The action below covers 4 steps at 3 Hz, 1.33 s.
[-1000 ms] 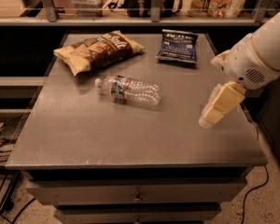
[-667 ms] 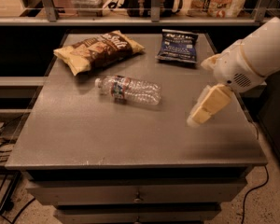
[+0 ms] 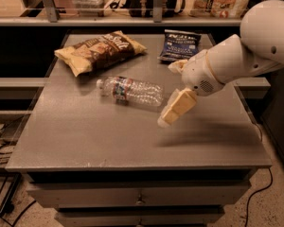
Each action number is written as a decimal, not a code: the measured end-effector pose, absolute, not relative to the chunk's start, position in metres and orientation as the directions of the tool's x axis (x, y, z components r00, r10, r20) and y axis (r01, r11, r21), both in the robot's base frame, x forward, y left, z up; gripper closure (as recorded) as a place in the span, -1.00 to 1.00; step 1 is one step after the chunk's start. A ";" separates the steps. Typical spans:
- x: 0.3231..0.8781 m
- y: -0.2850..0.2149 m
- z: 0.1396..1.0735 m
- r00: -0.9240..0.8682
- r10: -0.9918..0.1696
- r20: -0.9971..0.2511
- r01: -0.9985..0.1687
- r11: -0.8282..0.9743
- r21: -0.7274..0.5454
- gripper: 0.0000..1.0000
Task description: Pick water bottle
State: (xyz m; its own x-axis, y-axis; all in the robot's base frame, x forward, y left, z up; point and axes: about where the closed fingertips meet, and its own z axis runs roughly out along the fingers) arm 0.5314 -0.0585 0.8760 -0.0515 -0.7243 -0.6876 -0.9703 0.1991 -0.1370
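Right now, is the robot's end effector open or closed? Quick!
End effector: open; it hangs just beside the water bottle, not holding it.

water bottle flat, near hand

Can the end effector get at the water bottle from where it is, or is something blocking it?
Probably yes. The end effector hangs close beside the water bottle, which lies on its side on the table. Nothing stands between them; the brown chip bag and the blue bag lie farther back.
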 end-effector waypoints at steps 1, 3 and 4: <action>0.542 -0.026 0.858 -0.006 -0.714 -0.700 -0.977 0.154 -0.149 -1.00; 0.568 0.003 0.833 -0.012 -0.703 -0.711 -0.979 0.153 -0.136 -0.20; 0.575 0.004 0.839 -0.011 -0.704 -0.710 -0.976 0.162 -0.145 0.25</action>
State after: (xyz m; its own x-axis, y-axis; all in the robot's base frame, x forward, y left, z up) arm 0.5754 0.0036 0.8394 -0.0114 -0.7038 -0.7103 -0.9760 0.1623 -0.1452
